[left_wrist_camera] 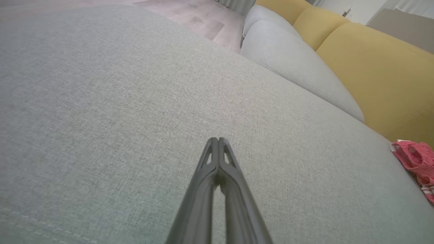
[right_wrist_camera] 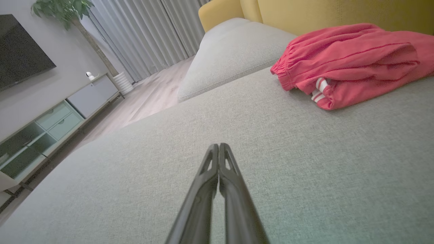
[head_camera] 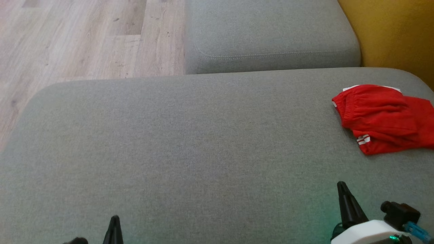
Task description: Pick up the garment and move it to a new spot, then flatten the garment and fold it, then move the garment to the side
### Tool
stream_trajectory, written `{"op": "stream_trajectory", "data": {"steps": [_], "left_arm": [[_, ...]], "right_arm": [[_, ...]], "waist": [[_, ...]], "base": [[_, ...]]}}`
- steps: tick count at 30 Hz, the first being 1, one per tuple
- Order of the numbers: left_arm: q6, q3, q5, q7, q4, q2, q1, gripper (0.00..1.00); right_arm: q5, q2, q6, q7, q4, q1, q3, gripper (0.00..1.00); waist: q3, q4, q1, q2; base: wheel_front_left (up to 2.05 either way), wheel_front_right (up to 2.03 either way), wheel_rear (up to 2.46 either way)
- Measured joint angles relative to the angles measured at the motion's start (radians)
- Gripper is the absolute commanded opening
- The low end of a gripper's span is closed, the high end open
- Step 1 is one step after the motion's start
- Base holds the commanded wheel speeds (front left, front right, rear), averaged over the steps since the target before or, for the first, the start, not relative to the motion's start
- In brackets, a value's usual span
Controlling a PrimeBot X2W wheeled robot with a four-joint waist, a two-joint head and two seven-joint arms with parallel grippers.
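Note:
The garment [head_camera: 385,118] is a pair of red shorts with white stripes, lying bunched and folded over at the right edge of the grey sofa seat [head_camera: 190,142]. From the right wrist it fills the upper right as the garment [right_wrist_camera: 352,61]; from the left wrist just a corner of the garment [left_wrist_camera: 415,159] peeks in at the right edge. My right gripper [head_camera: 341,185] hovers low over the seat, below and left of the shorts, its fingers pressed together with nothing between them [right_wrist_camera: 218,146]. My left gripper [head_camera: 114,218] sits at the bottom left, far from the shorts, also shut and empty [left_wrist_camera: 217,139].
A second grey cushion [head_camera: 271,34] lies beyond the seat, with the yellow sofa back [head_camera: 396,34] to the right. Wooden floor [head_camera: 78,40] spreads at the upper left. A TV cabinet [right_wrist_camera: 57,118], curtains and a plant stand across the room.

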Motion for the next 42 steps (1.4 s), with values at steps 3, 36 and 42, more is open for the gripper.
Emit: {"op": "stream_trajectory", "data": {"steps": [3, 36, 42], "left_arm": [[-0.012, 0.014, -0.024, 0.008, 0.004, -0.011, -0.012, 0.0], [-0.122, 0.163, -0.263, 0.092, 0.037, -0.077, -0.078, 0.0], [-0.139, 0.193, -0.306, 0.108, 0.048, -0.09, -0.084, 0.0]], "right_arm": [[0.036, 0.0, 0.0, 0.003, 0.0, -0.011, -0.004, 0.0], [0.43, -0.003, 0.0, 0.048, 0.012, -0.067, -0.049, 0.0], [0.5, -0.003, 0.0, 0.058, 0.016, -0.077, -0.056, 0.0]], "waist": [[0.003, -0.001, 0.0, 0.0], [0.031, -0.01, 0.0, 0.0], [0.036, -0.011, 0.0, 0.0]], "base": [[0.0, 0.0, 0.0], [0.0, 0.0, 0.0], [0.0, 0.0, 0.0]]}}
